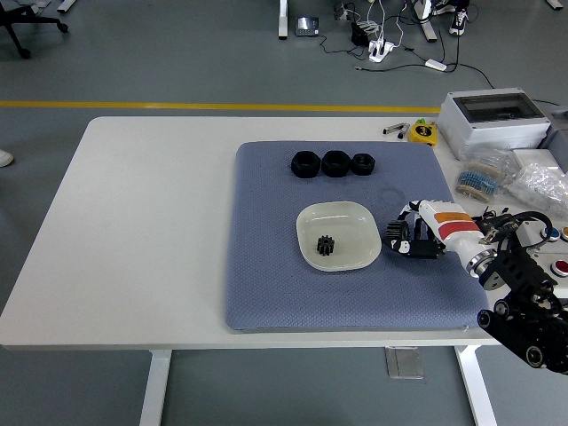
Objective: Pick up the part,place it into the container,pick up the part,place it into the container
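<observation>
A black gear part (pixel 397 235) is pinched in the curled fingers (pixel 410 249) of the right hand (pixel 419 232), just right of the white container (pixel 355 226) and over the blue mat (pixel 266 266). A second gear (pixel 327 246) lies inside the container (near its middle). Three black ring-shaped pieces (pixel 334 163) are lined up at the far side of the blue mat.

Bare mat (pixel 266 266) left of dish (pixel 351 216)
</observation>
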You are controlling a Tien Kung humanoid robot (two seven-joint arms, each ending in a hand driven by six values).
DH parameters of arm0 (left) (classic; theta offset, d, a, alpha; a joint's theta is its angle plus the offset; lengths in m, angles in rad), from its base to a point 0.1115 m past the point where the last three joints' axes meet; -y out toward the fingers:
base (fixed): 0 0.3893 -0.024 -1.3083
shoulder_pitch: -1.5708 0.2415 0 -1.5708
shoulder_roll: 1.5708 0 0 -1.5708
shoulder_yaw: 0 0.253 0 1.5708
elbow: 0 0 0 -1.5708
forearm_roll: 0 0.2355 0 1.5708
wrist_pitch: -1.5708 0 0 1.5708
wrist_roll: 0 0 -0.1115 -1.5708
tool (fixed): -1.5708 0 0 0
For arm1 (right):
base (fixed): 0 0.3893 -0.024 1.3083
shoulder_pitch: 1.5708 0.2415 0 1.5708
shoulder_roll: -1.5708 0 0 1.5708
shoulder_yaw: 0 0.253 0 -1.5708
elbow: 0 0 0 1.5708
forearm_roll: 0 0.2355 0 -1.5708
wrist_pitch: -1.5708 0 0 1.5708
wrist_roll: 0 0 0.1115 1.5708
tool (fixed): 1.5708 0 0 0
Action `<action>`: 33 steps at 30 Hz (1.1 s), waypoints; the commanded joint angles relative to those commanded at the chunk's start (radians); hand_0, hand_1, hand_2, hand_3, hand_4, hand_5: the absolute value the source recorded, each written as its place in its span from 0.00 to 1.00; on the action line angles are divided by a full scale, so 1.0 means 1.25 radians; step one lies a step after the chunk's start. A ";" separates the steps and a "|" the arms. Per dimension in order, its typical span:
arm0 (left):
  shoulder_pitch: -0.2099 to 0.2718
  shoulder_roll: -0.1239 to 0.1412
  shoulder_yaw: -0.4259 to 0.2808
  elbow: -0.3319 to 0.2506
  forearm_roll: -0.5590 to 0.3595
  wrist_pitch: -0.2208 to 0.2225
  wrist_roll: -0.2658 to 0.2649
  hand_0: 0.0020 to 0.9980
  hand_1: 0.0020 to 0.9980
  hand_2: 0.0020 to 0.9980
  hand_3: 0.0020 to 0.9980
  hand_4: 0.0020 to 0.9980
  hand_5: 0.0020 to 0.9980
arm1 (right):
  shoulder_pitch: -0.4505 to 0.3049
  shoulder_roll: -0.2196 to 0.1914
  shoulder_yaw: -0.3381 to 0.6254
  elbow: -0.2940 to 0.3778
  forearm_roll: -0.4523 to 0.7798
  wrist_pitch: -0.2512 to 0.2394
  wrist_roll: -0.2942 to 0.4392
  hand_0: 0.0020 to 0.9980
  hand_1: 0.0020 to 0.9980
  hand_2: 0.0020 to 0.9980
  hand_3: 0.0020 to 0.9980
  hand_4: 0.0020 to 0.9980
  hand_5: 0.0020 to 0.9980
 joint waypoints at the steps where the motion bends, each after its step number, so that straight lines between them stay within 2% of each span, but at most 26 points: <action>1: 0.000 0.000 0.000 0.000 0.000 0.000 0.000 0.70 0.73 0.74 0.64 0.66 0.64 | 0.000 -0.001 0.003 0.003 -0.002 -0.001 0.000 0.06 0.12 0.26 0.45 0.77 0.56; 8: 0.001 0.001 -0.001 0.000 0.003 -0.002 0.000 0.70 0.72 0.74 0.64 0.66 0.64 | 0.001 -0.012 0.038 0.062 -0.032 -0.021 -0.004 0.05 0.12 0.26 0.45 0.78 0.58; 15: 0.001 0.001 0.000 0.000 0.000 -0.002 0.000 0.70 0.72 0.74 0.64 0.66 0.64 | -0.001 -0.016 0.042 0.055 -0.061 0.012 -0.025 0.05 0.12 0.26 0.45 0.78 0.58; 18: 0.000 0.001 0.002 0.000 -0.003 -0.001 -0.001 0.70 0.72 0.74 0.64 0.66 0.64 | -0.013 -0.028 0.068 0.084 -0.092 -0.005 -0.034 0.05 0.12 0.26 0.45 0.78 0.58; 19: -0.001 0.001 0.002 0.000 -0.004 -0.001 -0.001 0.70 0.72 0.74 0.64 0.66 0.64 | -0.015 -0.032 0.075 0.094 -0.101 -0.012 -0.037 0.06 0.13 0.27 0.47 0.76 0.53; 23: -0.001 0.000 0.002 0.001 -0.004 0.000 -0.002 0.70 0.72 0.74 0.64 0.66 0.64 | -0.022 -0.061 0.115 0.162 -0.156 -0.031 -0.051 0.06 0.13 0.27 0.47 0.76 0.53; 24: -0.001 0.000 0.000 0.001 -0.002 0.000 -0.002 0.70 0.72 0.74 0.64 0.66 0.64 | -0.022 -0.068 0.124 0.177 -0.171 -0.024 -0.055 0.06 0.13 0.27 0.47 0.76 0.53; 25: 0.000 0.000 0.000 0.001 -0.001 0.000 -0.001 0.70 0.72 0.74 0.64 0.66 0.65 | -0.020 -0.075 0.132 0.189 -0.188 -0.009 -0.061 0.20 0.32 0.44 0.53 0.81 0.46; 27: 0.000 0.000 -0.002 0.001 0.003 -0.001 -0.001 0.70 0.72 0.74 0.64 0.66 0.65 | -0.012 -0.088 0.141 0.205 -0.225 0.044 -0.080 0.20 0.32 0.44 0.53 0.81 0.46; 30: 0.001 0.001 -0.004 0.001 0.008 -0.003 0.000 0.70 0.72 0.74 0.64 0.66 0.65 | 0.008 -0.099 0.124 0.201 -0.262 0.139 -0.099 0.20 0.32 0.44 0.53 0.81 0.46; 31: 0.001 0.001 -0.005 0.001 0.010 -0.003 0.001 0.70 0.72 0.74 0.64 0.66 0.64 | 0.014 -0.099 0.113 0.192 -0.266 0.161 -0.103 0.61 0.69 0.78 0.85 0.99 0.48; 33: 0.001 0.001 -0.007 0.000 0.013 -0.004 0.001 0.70 0.72 0.74 0.64 0.66 0.64 | 0.022 -0.095 0.094 0.173 -0.265 0.183 -0.105 0.61 0.69 0.78 0.85 0.99 0.48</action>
